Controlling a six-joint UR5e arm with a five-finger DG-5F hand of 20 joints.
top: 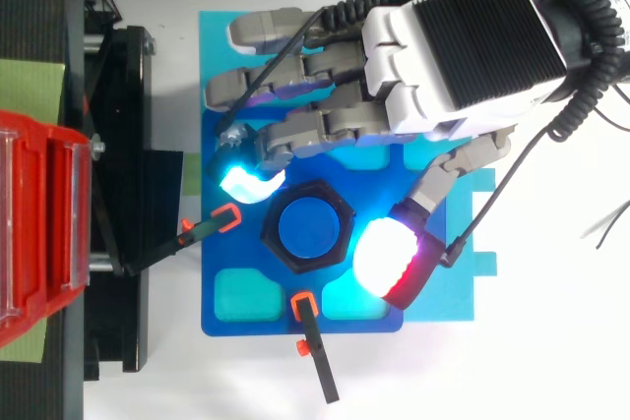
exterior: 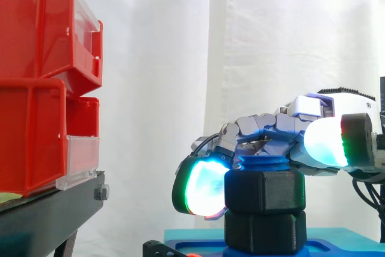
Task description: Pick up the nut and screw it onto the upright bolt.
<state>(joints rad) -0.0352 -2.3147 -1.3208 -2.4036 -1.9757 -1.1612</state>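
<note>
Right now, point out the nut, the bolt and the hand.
nut (exterior: 264,192): side view, front face of the upper black hexagon.
bolt (top: 306,228): top view, its round blue top end.
hand (top: 463,36): top view, black ribbed cover on its back.

A white bench (top: 551,341) carries the work. Directly under the hand (top: 463,46), whose fingers are open around the nut (exterior: 264,191), a dark blue plate (top: 212,46) lies flat on a lighter cyan sheet (top: 448,302) that juts out on the hand's thumb side. An orange-tipped black clamp (top: 315,346) lies on the bench off the plate's edge, on the thumb side. A second clamp (top: 202,231) reaches the plate from beyond the fingertips. There a black stand (top: 128,145) stands beside the plate, bearing red bins (top: 39,223).
</note>
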